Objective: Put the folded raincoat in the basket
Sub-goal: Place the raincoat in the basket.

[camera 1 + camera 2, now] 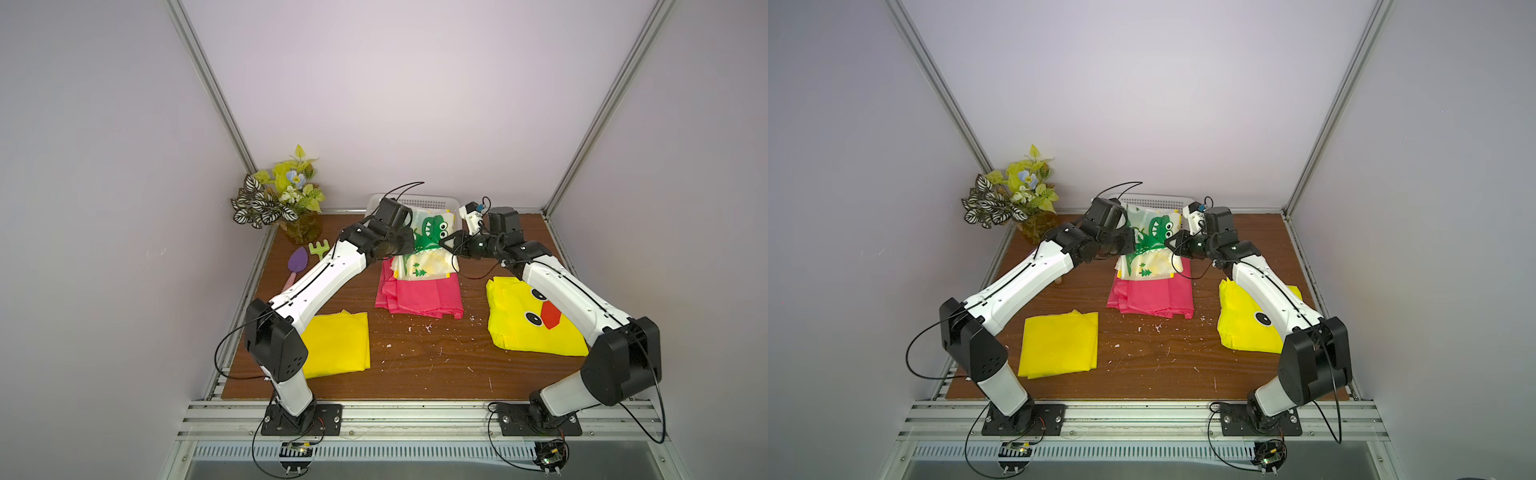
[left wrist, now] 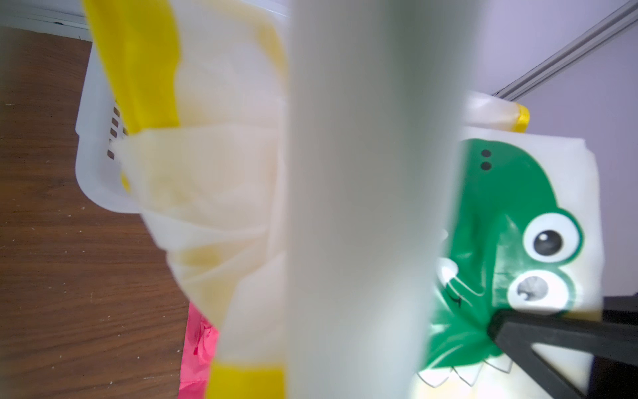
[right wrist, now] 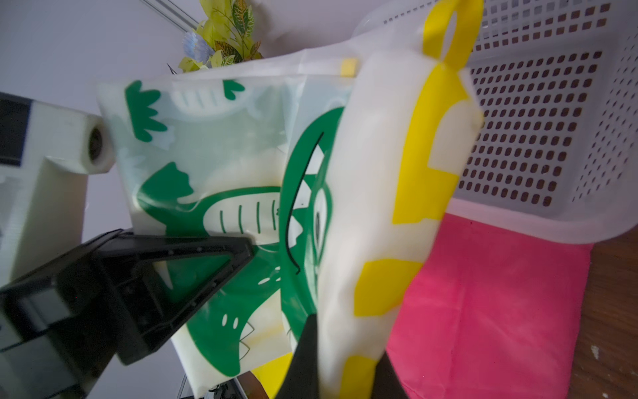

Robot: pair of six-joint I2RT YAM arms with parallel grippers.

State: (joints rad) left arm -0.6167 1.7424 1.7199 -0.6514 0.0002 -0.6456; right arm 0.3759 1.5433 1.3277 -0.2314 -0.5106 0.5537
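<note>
Carry step: left gripper (image 3: 250, 248) and right gripper (image 1: 443, 244) both pinch the raincoat (image 1: 432, 228) aloft, basket (image 1: 434, 203) just beyond them; next probably calls for moving forward, then release.

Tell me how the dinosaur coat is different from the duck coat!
The dinosaur coat is see-through white with a green dinosaur; the duck coat is solid yellow with eyes and an orange beak. The dinosaur coat hangs in the air, pinched by the left tool and right tool; the duck coat lies flat on the table with no tool on it. The dinosaur coat is by the basket; the duck coat is farther away. Both are folded.
</note>
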